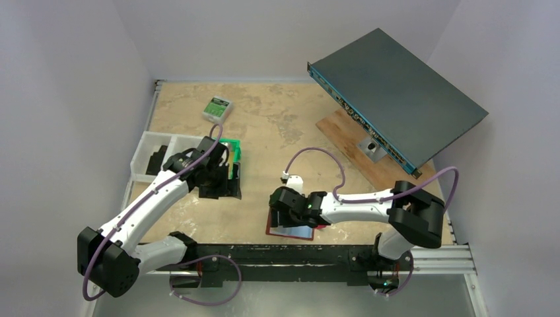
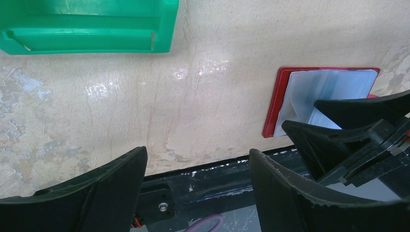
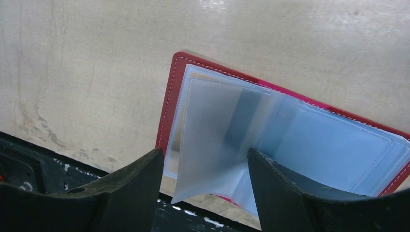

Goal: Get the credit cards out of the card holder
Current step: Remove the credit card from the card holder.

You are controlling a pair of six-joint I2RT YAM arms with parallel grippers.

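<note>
The red card holder lies open near the table's front edge, pale grey-blue pockets up; it also shows under the right arm and at the right of the left wrist view. My right gripper is open right over it, and one translucent sleeve stands up between the fingers. A blurred dark band shows through that sleeve; the credit cards themselves are hidden in the pockets. My left gripper is open and empty beside the green bin, to the left of the holder.
A green bin and a white divided tray sit at the left. A small green-and-white box lies farther back. A dark flat device leans on a wooden board at the right. A black rail borders the front edge.
</note>
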